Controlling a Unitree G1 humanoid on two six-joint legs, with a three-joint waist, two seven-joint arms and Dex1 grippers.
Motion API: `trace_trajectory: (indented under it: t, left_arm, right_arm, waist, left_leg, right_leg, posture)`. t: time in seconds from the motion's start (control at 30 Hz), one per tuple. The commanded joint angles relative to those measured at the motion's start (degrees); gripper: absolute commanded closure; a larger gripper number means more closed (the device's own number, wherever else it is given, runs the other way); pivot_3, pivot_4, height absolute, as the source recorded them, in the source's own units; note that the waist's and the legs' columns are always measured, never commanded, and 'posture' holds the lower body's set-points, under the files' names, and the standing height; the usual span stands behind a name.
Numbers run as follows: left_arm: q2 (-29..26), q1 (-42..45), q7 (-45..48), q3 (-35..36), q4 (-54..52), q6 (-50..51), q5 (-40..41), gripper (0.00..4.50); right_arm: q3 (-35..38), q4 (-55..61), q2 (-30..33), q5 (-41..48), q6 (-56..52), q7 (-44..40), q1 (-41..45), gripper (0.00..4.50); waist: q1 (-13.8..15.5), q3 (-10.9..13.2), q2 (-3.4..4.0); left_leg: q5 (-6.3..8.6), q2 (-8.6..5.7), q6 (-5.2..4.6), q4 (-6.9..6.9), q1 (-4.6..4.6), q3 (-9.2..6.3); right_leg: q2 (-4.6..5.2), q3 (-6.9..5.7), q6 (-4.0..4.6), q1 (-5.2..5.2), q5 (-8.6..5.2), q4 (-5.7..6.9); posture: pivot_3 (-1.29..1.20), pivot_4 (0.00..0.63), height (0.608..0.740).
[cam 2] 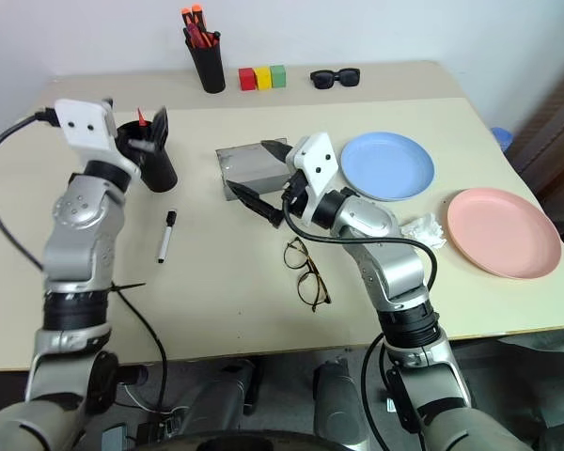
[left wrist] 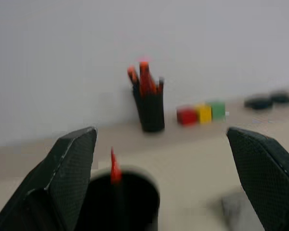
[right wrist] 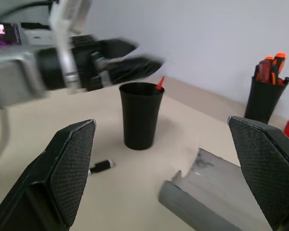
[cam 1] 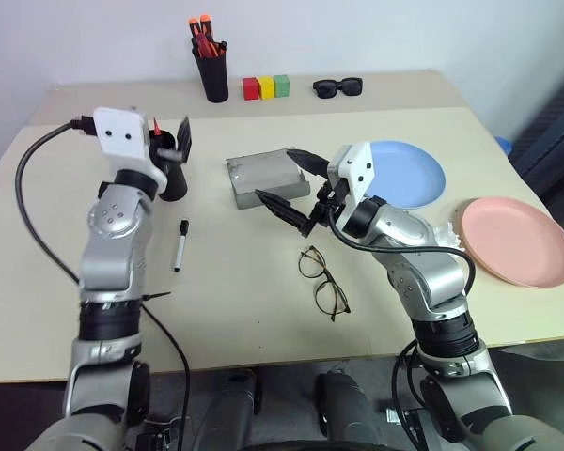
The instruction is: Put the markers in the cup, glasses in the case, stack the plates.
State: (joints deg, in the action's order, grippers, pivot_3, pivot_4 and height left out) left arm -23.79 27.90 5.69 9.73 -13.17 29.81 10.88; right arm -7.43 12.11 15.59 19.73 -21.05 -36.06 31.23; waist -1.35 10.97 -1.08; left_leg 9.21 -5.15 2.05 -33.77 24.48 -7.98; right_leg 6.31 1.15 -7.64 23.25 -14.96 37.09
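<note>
Red marker [right wrist: 159, 83] stands in the cup [right wrist: 139, 115] (tip showing); glasses [cam 1: 323, 281] lie uncased.

Both arms [cam 1: 113, 225] [cam 1: 423, 263] raised forward, jaws spread wide.

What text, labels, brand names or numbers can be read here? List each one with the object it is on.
None can be read.
White marker: plain barrel, no print legible.
Grey case: no marking shows.
Black cup: plain.
Light blue plate and pink plate: plain.
Red, yellow and green blocks: no letters show.
Pen holder: any print on its pens is too small to read.
</note>
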Motion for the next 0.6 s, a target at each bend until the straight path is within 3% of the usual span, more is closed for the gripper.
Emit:
trace_trajectory:
  t: [0.03, 0.17, 0.23, 0.43, 0.6]
  left_arm:
    - [-0.9, -1.5, -2.1, 1.1, -11.1, 18.7, 1.8, 0.03]
    - [2.7, -0.9, -4.6, 4.6, -15.6, 46.4, 4.1, 0.03]
    - [4.2, -0.4, -4.5, 5.1, -15.8, 53.1, 4.2, 0.03]
    - [7.3, 5.5, -6.8, 7.2, -6.8, 61.7, 1.2, 0.03]
    - [8.3, 7.1, -6.9, 6.7, -2.8, 62.7, 2.7, 0.03]
  right_arm:
    - [1.9, -0.4, 1.3, 0.4, 1.8, -1.6, 1.2, 0.00]
    - [2.0, -1.7, 2.8, 0.9, 1.8, -4.0, 1.6, 0.00]
    - [1.3, -1.2, 3.1, 1.5, 1.1, -5.5, 1.2, 0.00]
    - [-1.7, 2.0, 3.0, 1.8, -0.4, -7.9, -1.3, 0.00]
    - [-2.2, 3.3, 2.6, 1.5, -0.8, -6.7, -2.3, 0.00]
  waist:
    - [0.3, 0.0, 0.01]
    - [0.4, 0.0, 0.00]
    - [0.3, 0.0, 0.00]
    - [0.4, 0.0, -0.01]
    - [0.5, 0.0, -0.01]
  left_leg:
    - [0.00, 0.00, 0.00, -0.01, 0.00, 0.00]
    - [0.00, -0.01, 0.00, -0.05, 0.00, -0.02]
    - [0.00, -0.01, 0.00, -0.06, 0.00, -0.01]
    - [0.01, 0.00, 0.03, -0.06, 0.00, 0.00]
    - [0.03, 0.00, 0.07, -0.04, 0.00, -0.02]
  right_leg:
    - [0.00, 0.00, 0.00, 0.00, 0.00, 0.00]
    - [-0.01, -0.01, -0.01, -0.08, -0.02, -0.03]
    - [-0.03, -0.02, -0.02, -0.06, -0.02, -0.01]
    - [-0.08, -0.04, -0.01, -0.05, -0.02, -0.02]
    - [-0.02, -0.02, -0.01, -0.05, -0.02, -0.07]
  posture:
    - [0.00, 0.150, 0.740]
    - [0.00, 0.150, 0.740]
    - [0.00, 0.150, 0.740]
    - [0.00, 0.150, 0.740]
    - [0.00, 0.150, 0.740]
